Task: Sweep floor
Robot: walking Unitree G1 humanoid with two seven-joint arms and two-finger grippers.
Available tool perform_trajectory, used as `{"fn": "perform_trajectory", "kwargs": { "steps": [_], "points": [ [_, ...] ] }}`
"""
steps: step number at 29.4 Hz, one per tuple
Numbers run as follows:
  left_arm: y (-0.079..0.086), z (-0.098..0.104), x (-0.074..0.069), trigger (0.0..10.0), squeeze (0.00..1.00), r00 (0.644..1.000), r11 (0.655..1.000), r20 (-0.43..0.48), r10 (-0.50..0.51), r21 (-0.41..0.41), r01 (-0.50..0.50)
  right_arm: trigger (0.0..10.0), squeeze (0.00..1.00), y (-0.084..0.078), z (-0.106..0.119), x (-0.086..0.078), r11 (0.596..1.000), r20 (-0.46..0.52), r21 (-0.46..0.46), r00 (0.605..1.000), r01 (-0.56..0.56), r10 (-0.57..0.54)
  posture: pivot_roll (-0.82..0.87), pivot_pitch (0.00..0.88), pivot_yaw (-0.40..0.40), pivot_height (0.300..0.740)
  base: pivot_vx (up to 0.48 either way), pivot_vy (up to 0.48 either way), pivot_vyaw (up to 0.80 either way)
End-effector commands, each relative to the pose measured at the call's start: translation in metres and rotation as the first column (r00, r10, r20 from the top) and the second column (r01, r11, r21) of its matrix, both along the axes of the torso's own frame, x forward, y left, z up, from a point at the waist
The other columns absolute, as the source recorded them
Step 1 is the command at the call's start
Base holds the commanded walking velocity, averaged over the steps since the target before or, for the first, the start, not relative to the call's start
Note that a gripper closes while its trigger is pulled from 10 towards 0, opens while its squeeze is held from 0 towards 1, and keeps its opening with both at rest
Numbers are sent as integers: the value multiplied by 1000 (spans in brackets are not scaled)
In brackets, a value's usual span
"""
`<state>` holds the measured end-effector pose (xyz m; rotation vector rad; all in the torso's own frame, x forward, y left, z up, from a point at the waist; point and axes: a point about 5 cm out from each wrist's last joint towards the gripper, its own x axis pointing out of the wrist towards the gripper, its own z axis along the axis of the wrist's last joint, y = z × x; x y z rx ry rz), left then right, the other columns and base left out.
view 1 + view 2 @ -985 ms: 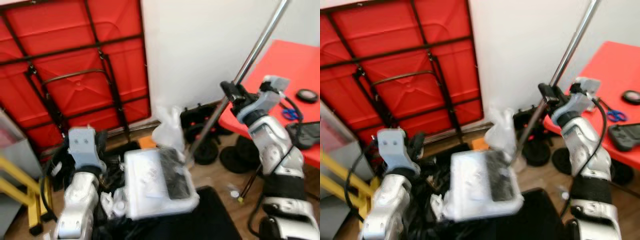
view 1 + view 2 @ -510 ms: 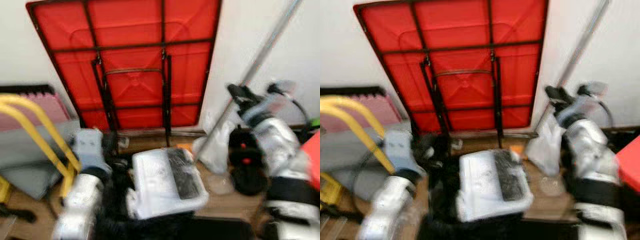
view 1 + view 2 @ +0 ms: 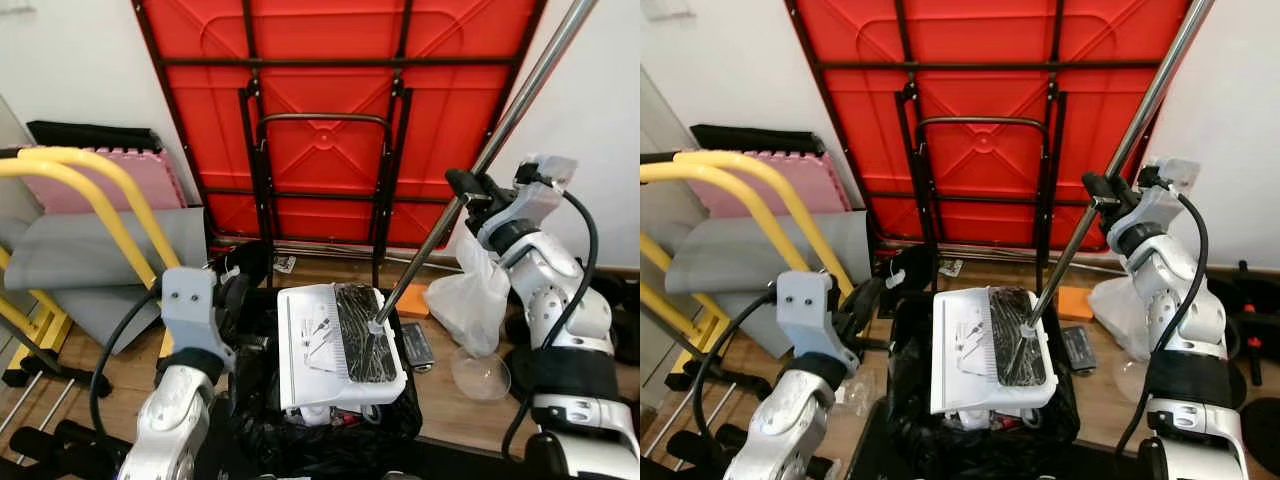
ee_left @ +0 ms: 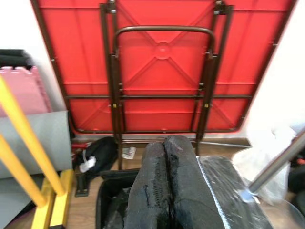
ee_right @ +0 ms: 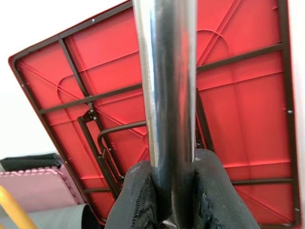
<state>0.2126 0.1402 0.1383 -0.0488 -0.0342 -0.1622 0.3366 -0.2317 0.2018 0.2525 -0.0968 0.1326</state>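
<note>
My right gripper [image 3: 472,190] is shut on a long silver broom pole [image 3: 505,125]; in the right wrist view its fingers [image 5: 138,200] clamp the pole [image 5: 167,95] from both sides. The pole slopes down to a flat white head with a black strip [image 3: 340,345], which rests on top of a black bag-lined bin [image 3: 330,445] in front of me. My left gripper [image 3: 245,280] is at the bin's left rim. The left wrist view shows its fingers [image 4: 157,191] pressed together, and I make out nothing between them.
A folded red table [image 3: 330,110] leans on the wall ahead. At left are a yellow tube frame [image 3: 100,190], pink foam mats [image 3: 150,185] and a grey rolled mat [image 3: 90,260]. A white plastic bag [image 3: 480,300], a clear bowl [image 3: 480,375] and an orange item [image 3: 412,300] lie at right.
The camera has swung left: the red tabletop at right has left the picture, and the folded table, yellow frame and mats have come further in. Both grippers keep their poses.
</note>
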Motion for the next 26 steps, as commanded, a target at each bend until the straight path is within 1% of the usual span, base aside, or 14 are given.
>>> {"fn": "perform_trajectory", "kwargs": {
  "steps": [1, 4, 6, 9, 13, 14, 15, 16, 17, 19, 21, 22, 25, 26],
  "points": [
    [-3, 1, -2, 10000, 0, 1000, 1000, -8, -21, -2, 21, 10000, 0, 0, 18, 3, 1000, 71, 5, 997, -7, 6, -151, 117, 9, 740, 0, 0, 0],
    [-4, 4, -7, 10000, 0, 1000, 1000, -12, -27, -7, 27, 10000, 0, -1, 23, 5, 1000, 77, -24, 997, -6, 8, -143, 138, 7, 740, 0, 0, 0],
    [-11, 13, -20, 10000, 0, 997, 997, -36, -63, -44, 61, 10000, 0, -8, 40, 19, 979, 73, -200, 997, 41, -27, -127, 193, 3, 740, 0, 0, 0],
    [-20, 18, -29, 10000, 0, 992, 991, -51, -116, -71, 112, 10000, 0, -3, 58, 30, 957, 110, -286, 994, 47, -16, -117, 215, -3, 740, 0, 0, 0],
    [-22, 20, -31, 10000, 0, 990, 989, -53, -132, -78, 128, 10000, 0, 0, 64, 33, 948, 129, -316, 992, 43, -2, -117, 215, -3, 740, 0, 0, 0],
    [-25, 21, -33, 10000, 0, 989, 988, -55, -140, -77, 136, 10000, 0, 6, 70, 36, 935, 144, -352, 990, 38, 14, -115, 221, -6, 740, 0, 0, 0],
    [-26, 22, -35, 10000, 0, 988, 988, -55, -141, -70, 137, 10000, 0, 25, 81, 46, 895, 171, -447, 982, 10, 74, -112, 229, -12, 740, 0, 0, 0],
    [-26, 22, -35, 10000, 0, 988, 988, -55, -141, -70, 137, 10000, 0, 25, 81, 46, 895, 171, -447, 982, 10, 74, -112, 229, -12, 740, 0, 0, 0],
    [-26, 22, -36, 10000, 0, 988, 988, -59, -140, -68, 135, 10000, 0, 37, 85, 51, 874, 177, -486, 978, -13, 112, -112, 230, -13, 740, 0, 0, 0],
    [-26, 22, -36, 10000, 0, 988, 988, -59, -140, -68, 135, 10000, 0, 37, 85, 51, 874, 177, -486, 978, -13, 112, -112, 230, -13, 740, 0, 0, 0],
    [-26, 23, -37, 10000, 0, 989, 989, -62, -138, -65, 134, 10000, 0, 51, 88, 55, 850, 178, -526, 972, -35, 150, -112, 231, -15, 740, 0, 0, 0],
    [-27, 24, -38, 10000, 0, 989, 989, -65, -136, -61, 133, 10000, 0, 66, 89, 59, 836, 165, -544, 968, -68, 187, -116, 231, -18, 740, 0, 0, 0],
    [-27, 24, -38, 10000, 0, 989, 989, -65, -136, -61, 133, 10000, 0, 66, 89, 59, 836, 165, -544, 968, -68, 187, -116, 231, -18, 740, 0, 0, 0],
    [-27, 24, -38, 10000, 0, 988, 990, -67, -137, -55, 133, 10000, 0, 82, 90, 61, 807, 154, -583, 963, -94, 224, -117, 230, -19, 740, 0, 0, 0]
  ]
}}
